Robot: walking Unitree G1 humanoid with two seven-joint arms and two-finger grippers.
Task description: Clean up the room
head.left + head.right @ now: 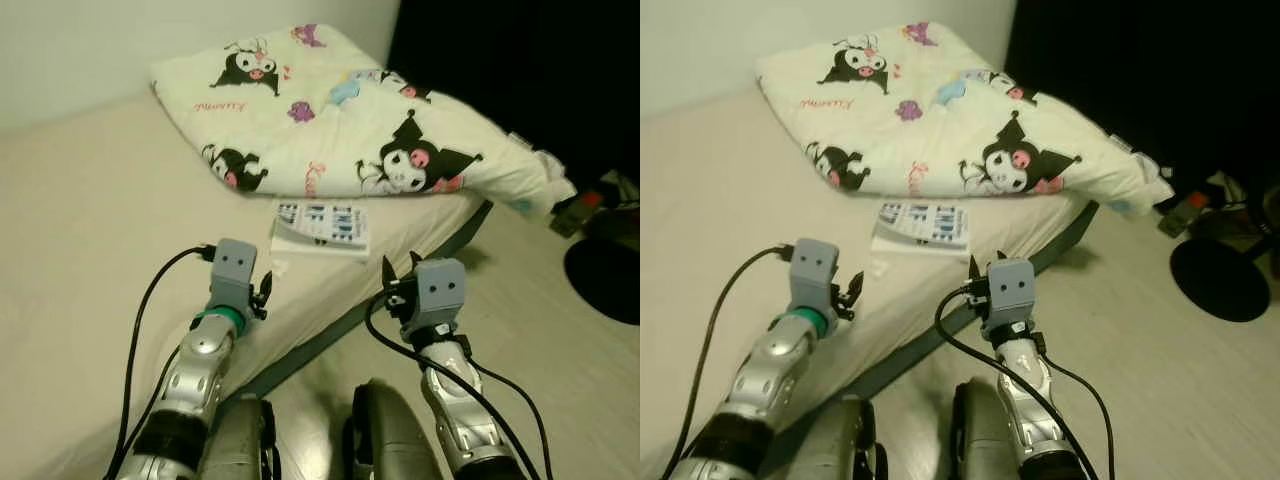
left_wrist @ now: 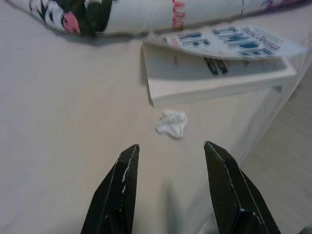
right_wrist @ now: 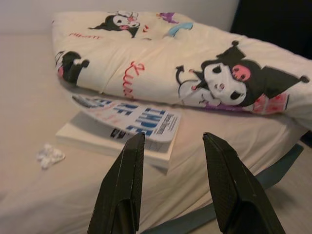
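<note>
Nearest to the camera, the two silver arms reach forward from the robot's body. The left gripper [image 2: 168, 183] hovers over the beige bed [image 1: 80, 230] near its edge, its two black fingers spread apart and holding nothing. Just beyond its fingertips a small crumpled white tissue [image 2: 171, 123] lies on the sheet, apart from the fingers. The right gripper [image 3: 170, 183] is over the gap at the side of the bed, above the pale floor [image 1: 560, 360]; its fingers are also released and empty, and they point toward the mattress. A little further than the tissue, a white paperback book [image 1: 322, 228] with blue letters on the cover rests flat on the bed, its cover slightly lifted. Behind the book, touching it or nearly, a folded cream blanket [image 1: 340, 110] with black and pink cartoon figures lies across the bed up to the white wall [image 1: 120, 40]. To the far right the room is dark, with a round black base [image 1: 1220, 278] standing on the floor.
</note>
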